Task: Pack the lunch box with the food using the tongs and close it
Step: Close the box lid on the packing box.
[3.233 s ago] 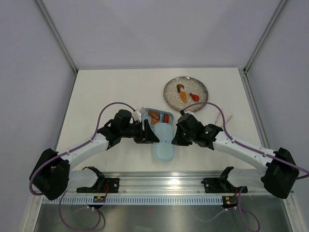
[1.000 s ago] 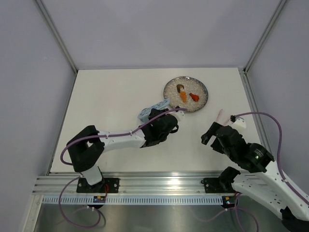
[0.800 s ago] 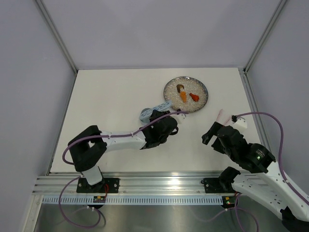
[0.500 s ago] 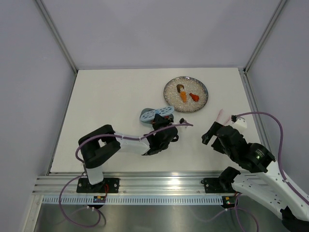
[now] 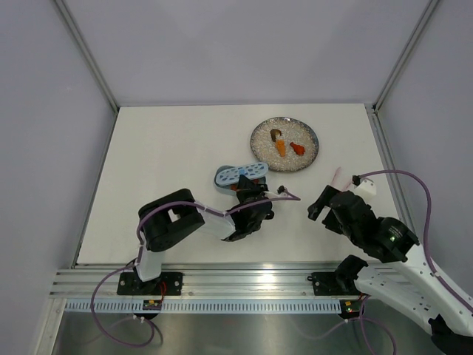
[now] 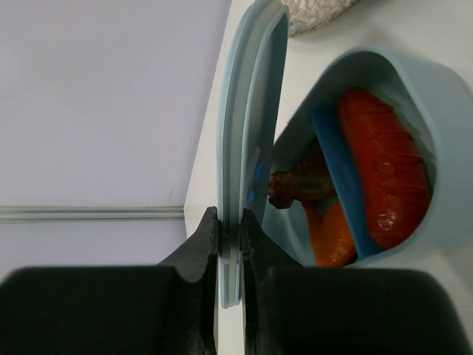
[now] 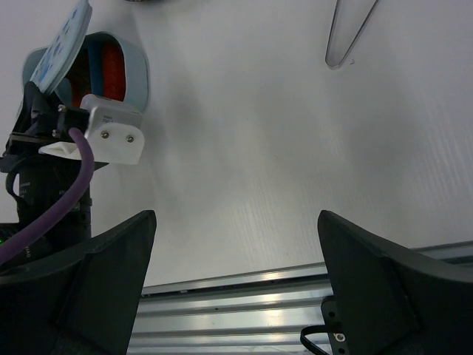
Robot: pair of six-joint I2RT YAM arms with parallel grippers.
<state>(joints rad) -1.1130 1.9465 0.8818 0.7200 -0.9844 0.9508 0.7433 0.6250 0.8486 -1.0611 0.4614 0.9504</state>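
My left gripper [image 6: 230, 235] is shut on the edge of the pale-blue lid [image 6: 247, 111], which stands tilted over the open lunch box [image 6: 414, 81]. Inside the box lie a red-orange piece of food [image 6: 384, 177], a brown piece [image 6: 299, 185] and an orange piece [image 6: 332, 237]. From above, the speckled lid [image 5: 240, 174] hides most of the box, with the left gripper [image 5: 248, 194] just in front of it. More food [image 5: 281, 147] lies on the plate. The whitish tongs [image 5: 336, 177] lie on the table. My right gripper [image 7: 236, 218] is open, holding nothing, near the tongs [image 7: 351, 29].
A round grey speckled plate [image 5: 304, 132] sits behind the box with brown, orange and red pieces on it. The left arm curls tightly in front of the box. A metal rail [image 5: 251, 277] runs along the table's near edge.
The left arm has folded further and swung the lid up and back over the box, so its speckled face shows more. The right arm has moved up and to the right and opened its gripper.
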